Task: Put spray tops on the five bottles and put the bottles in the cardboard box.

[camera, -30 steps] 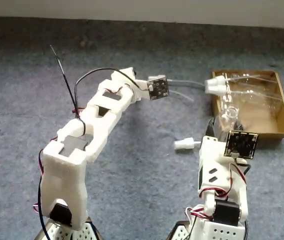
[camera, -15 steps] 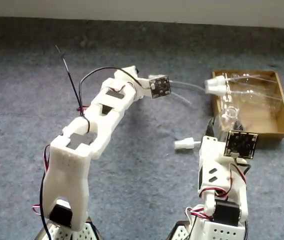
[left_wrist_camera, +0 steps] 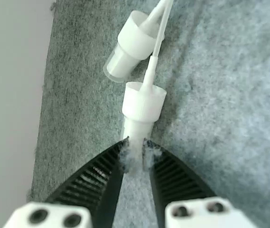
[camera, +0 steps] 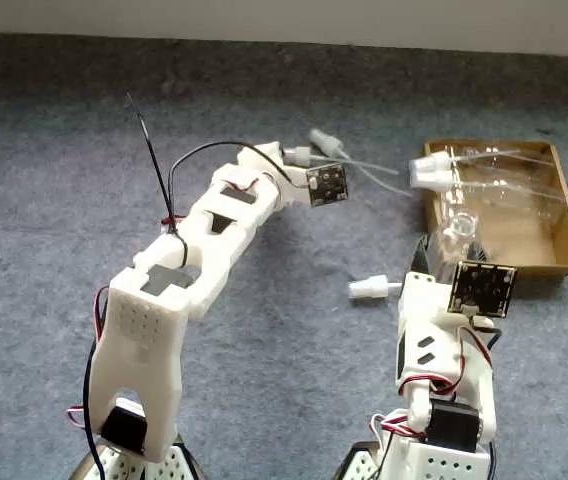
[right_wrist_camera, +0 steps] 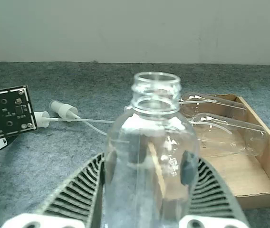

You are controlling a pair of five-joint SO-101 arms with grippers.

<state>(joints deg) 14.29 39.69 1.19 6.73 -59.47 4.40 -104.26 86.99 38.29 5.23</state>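
Note:
My left gripper (left_wrist_camera: 135, 145) is shut on the nozzle of a white spray top (left_wrist_camera: 143, 105), whose thin tube points away from it. A second loose spray top (left_wrist_camera: 129, 45) lies just beyond, touching the tube. From above, both tops (camera: 314, 150) sit past the left gripper (camera: 289, 153), left of the cardboard box (camera: 556, 215). An upright clear bottle (right_wrist_camera: 149, 142) with a bare, uncapped neck is held in my right gripper (right_wrist_camera: 149, 173). That bottle (camera: 458, 236) stands at the box's near-left corner.
Inside the box lie clear bottles (camera: 504, 185) with two white spray tops (camera: 432, 171) poking over the left wall. Another spray top (camera: 369, 290) lies on the grey carpet beside the right arm. A wall edges the carpet at the back.
The left arm has swung slightly right and back, and the spray tops that its wrist hid now show beyond the gripper. The right arm and its bottle have stayed put.

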